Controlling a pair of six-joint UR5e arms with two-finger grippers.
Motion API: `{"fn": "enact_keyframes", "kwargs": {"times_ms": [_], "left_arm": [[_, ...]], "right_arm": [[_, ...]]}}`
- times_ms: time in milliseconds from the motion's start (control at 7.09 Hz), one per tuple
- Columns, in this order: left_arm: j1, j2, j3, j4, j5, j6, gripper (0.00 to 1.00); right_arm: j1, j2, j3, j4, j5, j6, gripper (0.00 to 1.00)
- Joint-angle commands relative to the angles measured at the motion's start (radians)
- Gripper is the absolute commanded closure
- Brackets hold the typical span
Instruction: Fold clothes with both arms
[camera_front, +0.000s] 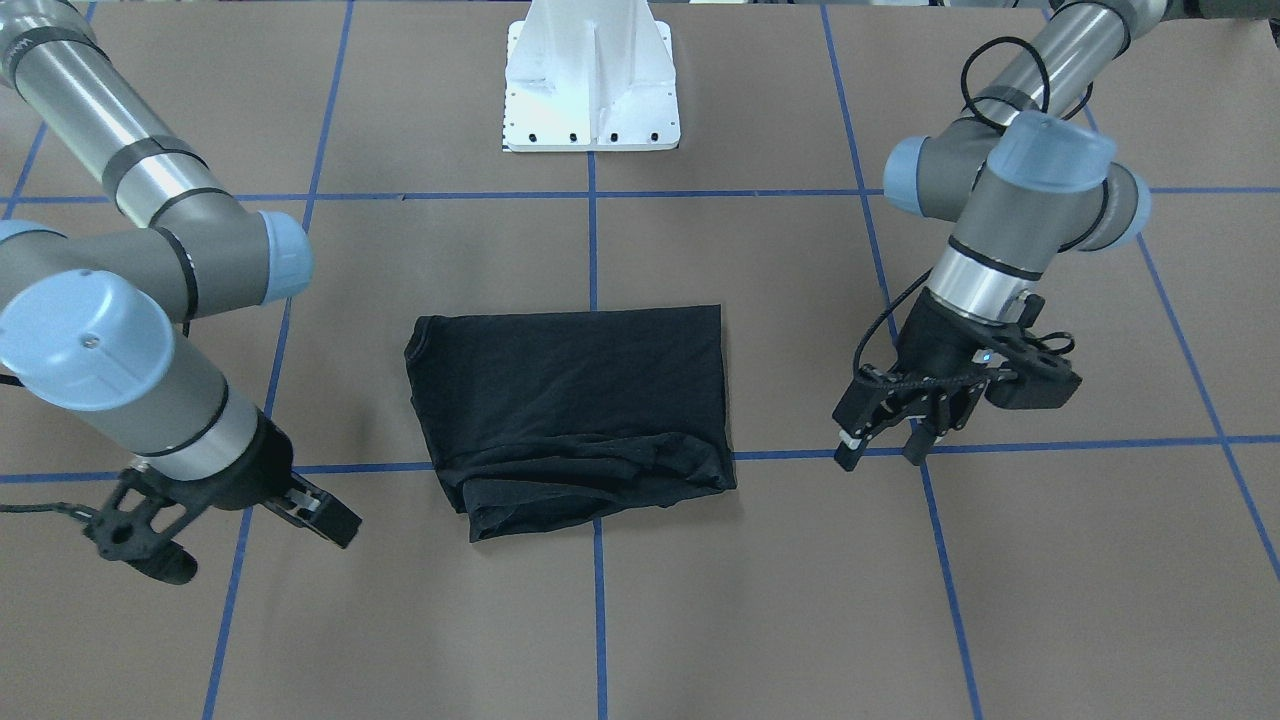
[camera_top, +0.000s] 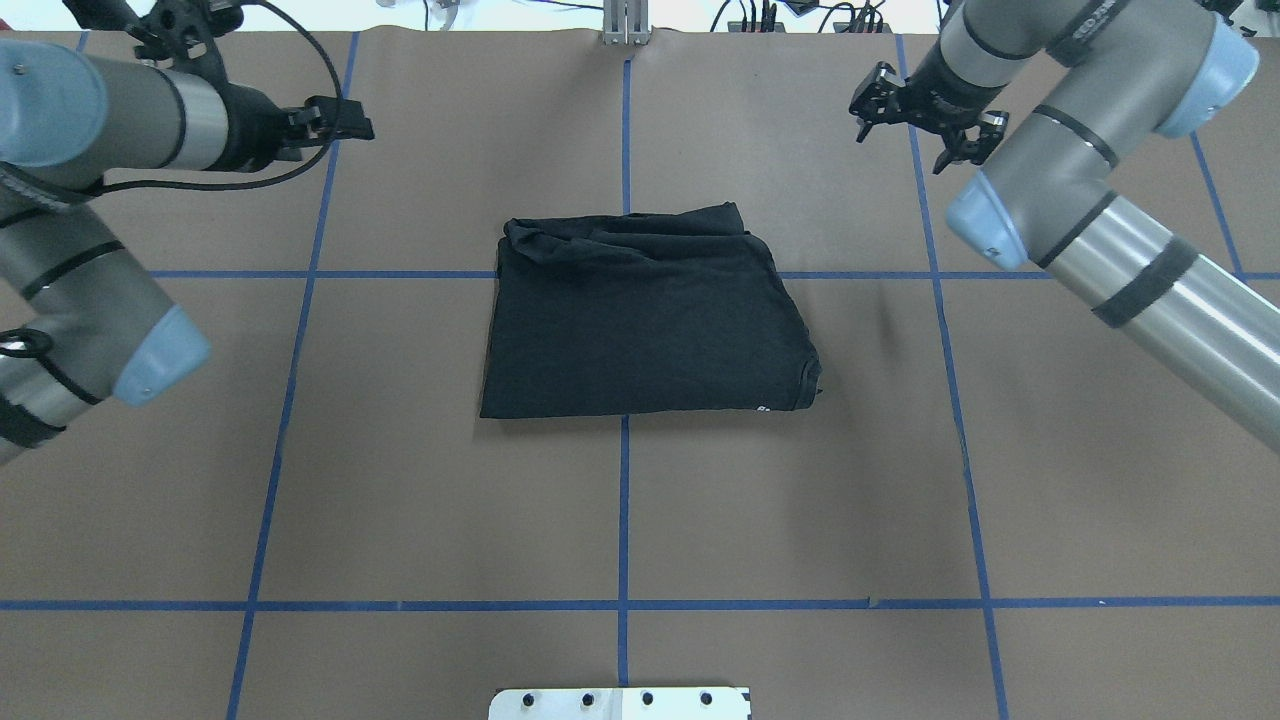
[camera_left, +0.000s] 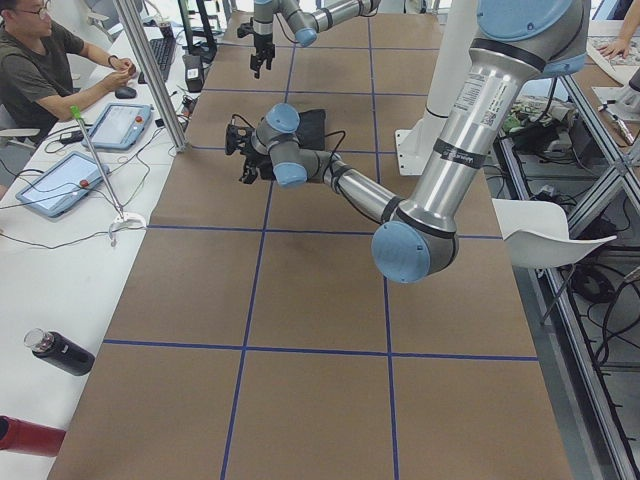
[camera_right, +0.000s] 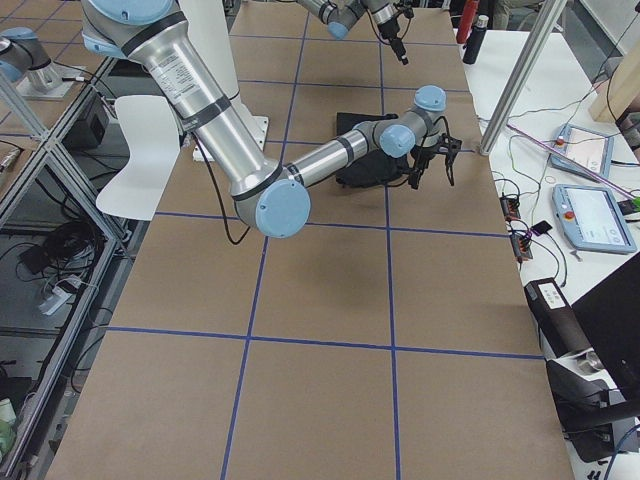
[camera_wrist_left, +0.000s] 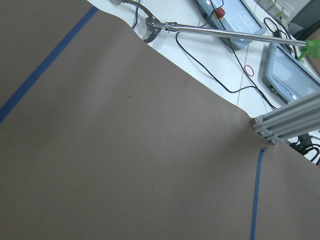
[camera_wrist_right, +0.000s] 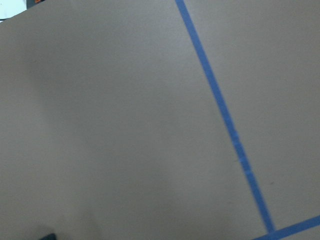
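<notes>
Shirt (camera_top: 640, 320), black, lies folded into a rough rectangle at the centre of the table (camera_top: 400, 480), over a crossing of blue tape lines (camera_top: 300, 274). Its near edge, toward the robot, is straight and flat. Its far edge is bunched in thick creased layers. The collar sits at the near right corner, with a few white specks showing. Neither arm touches the shirt. The left gripper (camera_front: 880, 455) hangs above the table off the shirt's far left corner, fingers apart and holding nothing. The right gripper (camera_top: 900, 150) hovers off the far right corner, fingers spread wide, also empty. The white base (camera_front: 590, 90) stands at the table's near side.
</notes>
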Motion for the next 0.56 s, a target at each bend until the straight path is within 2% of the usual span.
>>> {"fn": "enact_keyframes", "kwargs": {"times_ms": [0, 141, 282, 423], "left_arm": [[-0.158, 0.186, -0.117, 0.050, -0.173, 0.429, 0.00], [-0.267, 0.281, -0.125, 0.050, -0.289, 0.643, 0.00], [-0.353, 0.357, -0.123, 0.070, -0.325, 0.846, 0.00], [-0.434, 0.397, -0.122, 0.157, -0.329, 1.033, 0.00]], "right_arm": [[0.133, -0.185, 0.143, -0.077, 0.069, -0.367, 0.00], [0.233, -0.256, 0.174, -0.105, 0.138, -0.511, 0.00], [0.297, -0.355, 0.203, -0.126, 0.150, -0.695, 0.00], [0.344, -0.440, 0.199, -0.128, 0.150, -0.887, 0.00]]}}
